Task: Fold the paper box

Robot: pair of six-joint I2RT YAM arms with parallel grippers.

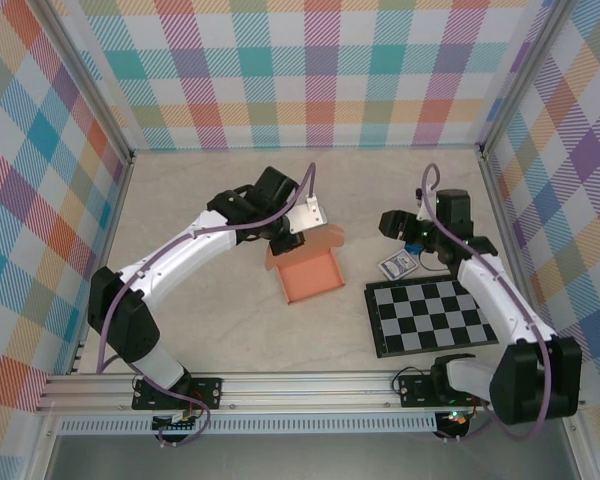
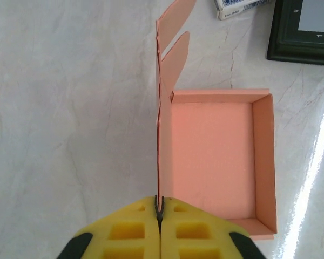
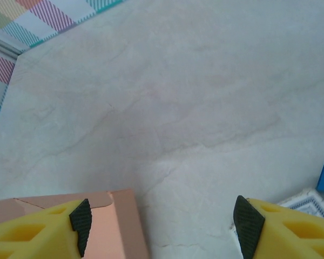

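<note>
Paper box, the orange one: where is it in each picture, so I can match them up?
Top external: the paper box sits near the middle of the picture, at the tip of the left gripper.
Left wrist: right of centre, its upright flap pinched in the left gripper.
Right wrist: bottom left corner.
Shared landmark: the small blue-and-white pack near the box.

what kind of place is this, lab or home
Probably a robot test cell: plaid panels wall in a marble-look tabletop, with left arm and right arm bolted to a metal rail.
</note>
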